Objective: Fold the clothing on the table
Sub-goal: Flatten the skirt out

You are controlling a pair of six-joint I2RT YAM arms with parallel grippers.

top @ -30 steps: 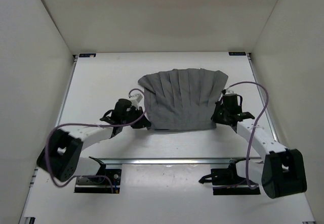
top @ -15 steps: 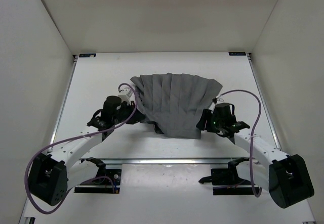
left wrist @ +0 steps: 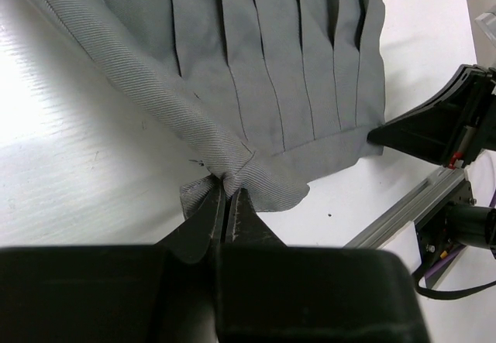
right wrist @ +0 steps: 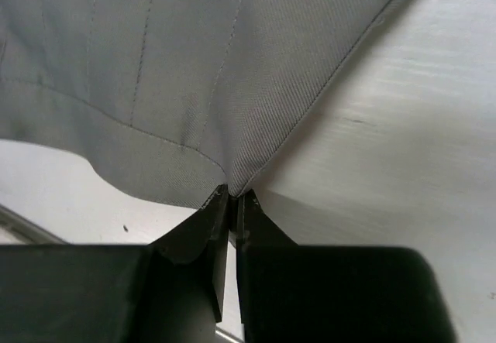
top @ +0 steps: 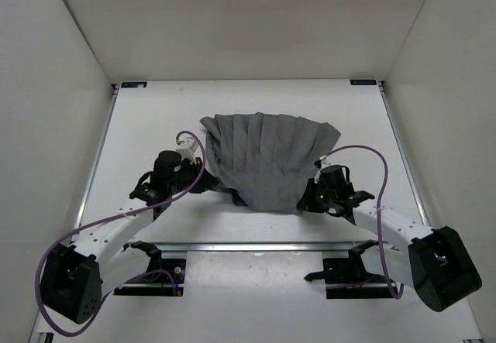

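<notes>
Item: dark grey pleated fabric skirt (top: 267, 157), lay spread mid white flat surface (top: 155, 118). My left claw (left wrist: 230, 197) and right claw (right wrist: 231, 196) each clenched a near corner. No fold made yet, I judged.

The skirt (left wrist: 271, 64) ran off the left wrist view at 12 o'clock, and off the right wrist view at 12 and 9. Its pinched cloth lay hidden inside the left pincer (left wrist: 230, 207) and the right pincer (right wrist: 231, 204).
</notes>
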